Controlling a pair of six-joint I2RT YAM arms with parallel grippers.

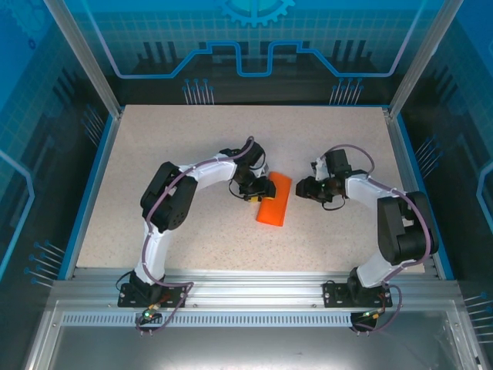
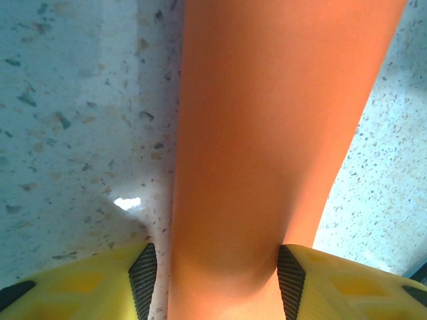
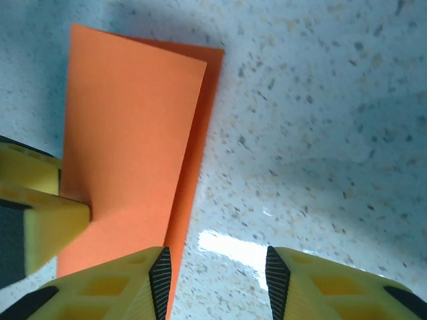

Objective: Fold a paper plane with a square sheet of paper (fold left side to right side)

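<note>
My left gripper [image 2: 217, 283] is part open over the square sheet of paper [image 2: 267, 120], one finger pressing on it, the other just off a long edge. The sheet runs away from those fingers over the table [image 2: 67, 100]. My right gripper [image 3: 217, 270] stands open on nothing, the paper just outside one finger. To set the crease well, I judge I should press along the fold without dragging it. The bright orange sheet is doubled into a narrow strip, its layers slightly skewed.
</note>
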